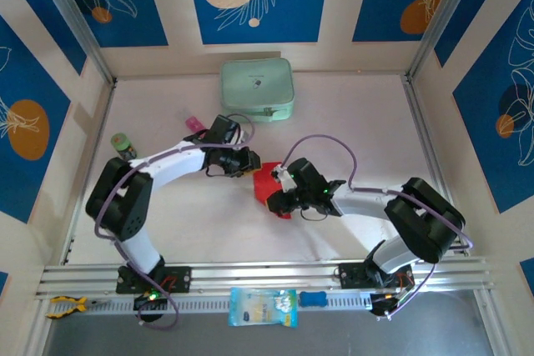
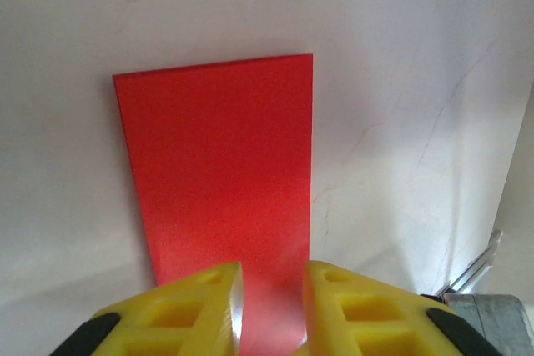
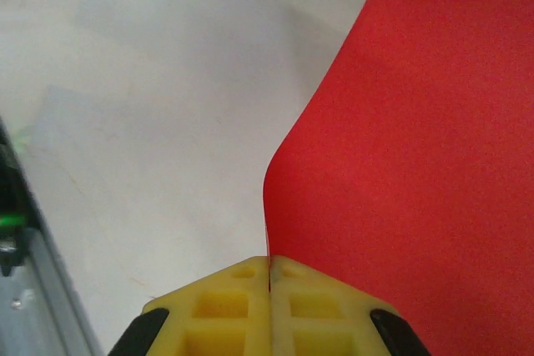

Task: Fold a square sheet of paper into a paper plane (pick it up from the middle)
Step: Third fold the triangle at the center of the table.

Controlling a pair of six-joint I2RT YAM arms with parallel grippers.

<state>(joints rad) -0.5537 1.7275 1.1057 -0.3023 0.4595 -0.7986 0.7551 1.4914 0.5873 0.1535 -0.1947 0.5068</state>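
At counter centre, between 2 pincers: square sheet of paper, red, curving upward. Right pincer clamped on sheet edge, probably lifting it for fold. Left pincer narrowly parted, straddling far end, probably to steady it.

The sheet of paper is bright red, plain and unmarked. From above it sits near the middle of the table, slightly toward 6 o'clock, as a small angular patch. In the left wrist view the paper is a smooth oblong with crisp corners, running from a straight edge at 12 o'clock down to 6 o'clock. In the right wrist view it covers the 3 o'clock side. Its free edge bows in a curve from 1 o'clock down to 6 o'clock, where the right gripper pinches it.
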